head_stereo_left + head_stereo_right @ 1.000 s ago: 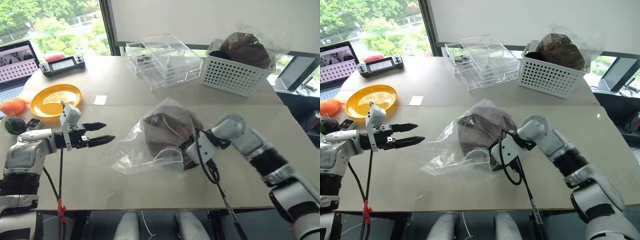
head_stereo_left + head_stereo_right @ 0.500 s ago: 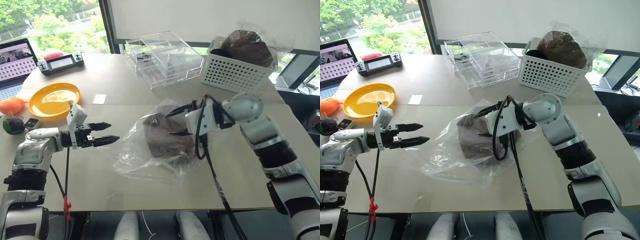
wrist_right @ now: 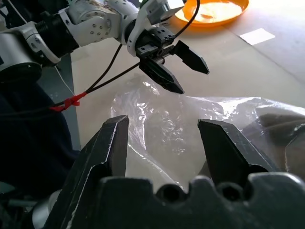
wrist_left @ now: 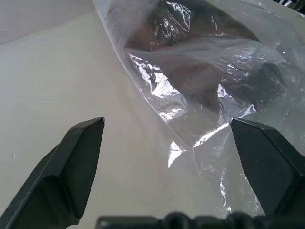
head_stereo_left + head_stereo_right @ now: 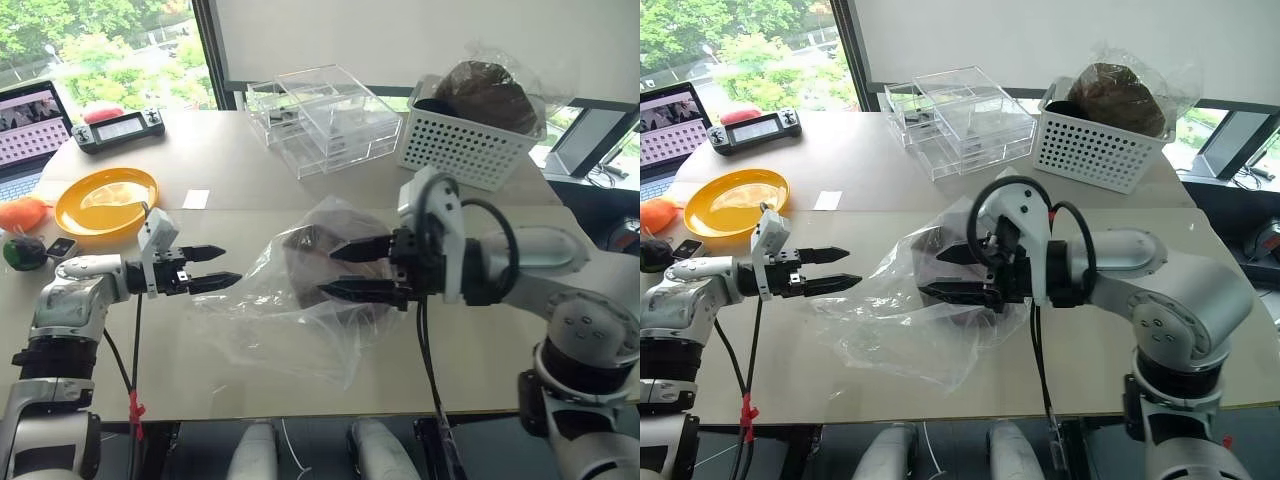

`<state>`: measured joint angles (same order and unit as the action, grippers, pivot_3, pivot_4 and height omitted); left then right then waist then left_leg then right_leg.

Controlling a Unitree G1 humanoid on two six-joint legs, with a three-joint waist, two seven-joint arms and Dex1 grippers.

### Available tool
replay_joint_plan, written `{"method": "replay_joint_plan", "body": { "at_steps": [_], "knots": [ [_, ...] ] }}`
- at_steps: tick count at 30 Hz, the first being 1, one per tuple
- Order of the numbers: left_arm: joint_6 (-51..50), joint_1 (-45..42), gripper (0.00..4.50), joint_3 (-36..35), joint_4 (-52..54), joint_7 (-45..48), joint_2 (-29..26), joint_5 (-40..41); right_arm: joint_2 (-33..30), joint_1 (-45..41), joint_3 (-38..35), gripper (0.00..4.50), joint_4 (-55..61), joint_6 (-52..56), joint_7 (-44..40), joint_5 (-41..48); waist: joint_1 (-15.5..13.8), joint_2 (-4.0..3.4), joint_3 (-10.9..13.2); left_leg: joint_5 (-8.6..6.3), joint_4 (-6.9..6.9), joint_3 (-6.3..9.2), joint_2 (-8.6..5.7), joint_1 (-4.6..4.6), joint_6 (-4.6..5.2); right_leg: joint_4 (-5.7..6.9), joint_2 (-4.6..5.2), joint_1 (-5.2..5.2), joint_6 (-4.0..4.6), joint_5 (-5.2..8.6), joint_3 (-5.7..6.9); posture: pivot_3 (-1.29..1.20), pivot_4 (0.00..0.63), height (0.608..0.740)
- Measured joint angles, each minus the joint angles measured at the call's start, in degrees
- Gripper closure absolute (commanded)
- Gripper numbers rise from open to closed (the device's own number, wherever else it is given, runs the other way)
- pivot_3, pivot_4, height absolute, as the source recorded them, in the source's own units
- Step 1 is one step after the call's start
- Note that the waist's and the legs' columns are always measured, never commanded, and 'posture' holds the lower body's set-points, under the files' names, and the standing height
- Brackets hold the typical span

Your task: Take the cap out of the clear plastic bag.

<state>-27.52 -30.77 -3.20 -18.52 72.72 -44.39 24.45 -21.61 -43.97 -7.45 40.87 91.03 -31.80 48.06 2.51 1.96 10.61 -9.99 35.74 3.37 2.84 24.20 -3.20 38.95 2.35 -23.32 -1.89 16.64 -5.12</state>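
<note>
The clear plastic bag (image 5: 268,322) lies crumpled in the middle of the table, its film spread toward the front edge. The brown cap (image 5: 303,262) shows through the film in the bag's far part. My right gripper (image 5: 328,271) points left, level, with its jaws open one above the other right at the cap; whether its fingers are inside the film I cannot tell. My left gripper (image 5: 230,268) is open just left of the bag, pointing at it and clear of it. The left wrist view shows the bag (image 4: 200,95) ahead of the open fingers (image 4: 86,143).
An orange plate (image 5: 108,200), a white card (image 5: 197,199), a handheld controller (image 5: 122,127) and a laptop (image 5: 30,130) occupy the left side. A rigid clear compartment box (image 5: 325,115) and a white basket (image 5: 465,145) holding a darker bagged cap (image 5: 490,95) stand at the back.
My right gripper has swung up from the bag's near right edge, and now points left at the cap. The bag's film has spread toward the front. The left gripper stayed put.
</note>
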Motion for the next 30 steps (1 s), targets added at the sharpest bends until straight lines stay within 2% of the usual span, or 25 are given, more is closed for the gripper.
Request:
{"method": "replay_joint_plan", "body": {
  "at_steps": [6, 8, 11, 16, 19, 25, 30],
  "knots": [
    [0.0, -3.8, 0.00, 2.0, -2.5, 1.3, 1.0, -1.1, 0.8, 0.0, 0.4, 1.63, -1.7, 1.0, 8.7, 6.1, 0.0, 0.00, 0.0, 0.00, 0.01, 0.01, -0.02, 0.08, 0.01, -0.04, 0.03, -0.04, -0.01, 0.00, 0.02, 0.00, 0.150, 0.735],
    [0.3, -5.2, 0.00, 2.8, -3.5, 2.1, 1.6, -1.8, -1.7, -0.2, 0.4, 1.63, -3.2, 1.0, 9.5, 10.3, 0.0, 0.00, 0.0, 0.00, 0.03, 0.00, -0.02, 0.08, 0.01, -0.04, 0.03, -0.03, -0.01, 0.00, 0.02, 0.00, 0.150, 0.735],
    [1.3, -7.3, 0.00, 3.6, -5.9, 3.1, 1.9, -2.7, -8.8, -2.5, 0.5, 1.63, -3.5, 1.0, 8.1, 17.1, 0.0, 0.00, 0.0, -0.02, 0.02, 0.00, -0.02, 0.10, 0.03, -0.09, 0.03, -0.03, -0.02, 0.01, 0.02, 0.00, 0.150, 0.735],
    [2.2, -9.9, 0.00, 4.6, -8.9, 4.5, 2.8, -4.1, -16.5, -4.4, 4.5, 1.63, 1.3, 0.7, 3.9, 20.8, 0.3, 0.00, 0.0, -0.04, 0.03, -0.01, -0.01, 0.10, 0.07, -0.08, 0.02, -0.04, -0.04, 0.02, 0.00, 0.00, 0.150, 0.735],
    [2.6, -10.7, 0.00, 5.4, -10.2, 5.7, 3.1, -4.9, -20.8, -4.5, 10.0, 1.63, 5.0, -1.5, 0.8, 19.9, 0.3, -0.01, 0.0, -0.04, 0.06, -0.01, -0.01, 0.09, 0.07, -0.08, 0.02, -0.04, -0.19, 0.11, 0.00, 0.00, 0.150, 0.735],
    [4.4, -11.6, 0.00, 6.2, -11.2, 7.1, 3.9, -6.2, -25.6, -3.8, 22.5, 1.63, 6.4, -11.1, -2.0, 8.3, 0.1, 0.00, 0.0, -0.04, 0.11, -0.02, -0.01, 0.12, 0.07, -0.09, 0.02, -0.04, -0.32, 0.18, -0.01, 0.00, 0.150, 0.735],
    [5.8, -11.3, 0.00, 7.0, -9.6, 10.2, 3.6, -6.5, -29.5, 1.2, 24.1, 1.63, 1.0, -17.1, -3.0, 0.1, -0.1, 0.00, 0.0, -0.04, 0.14, -0.02, -0.02, 0.15, 0.07, -0.10, 0.03, -0.04, -0.19, 0.10, -0.01, 0.00, 0.150, 0.735]
  ]
}}
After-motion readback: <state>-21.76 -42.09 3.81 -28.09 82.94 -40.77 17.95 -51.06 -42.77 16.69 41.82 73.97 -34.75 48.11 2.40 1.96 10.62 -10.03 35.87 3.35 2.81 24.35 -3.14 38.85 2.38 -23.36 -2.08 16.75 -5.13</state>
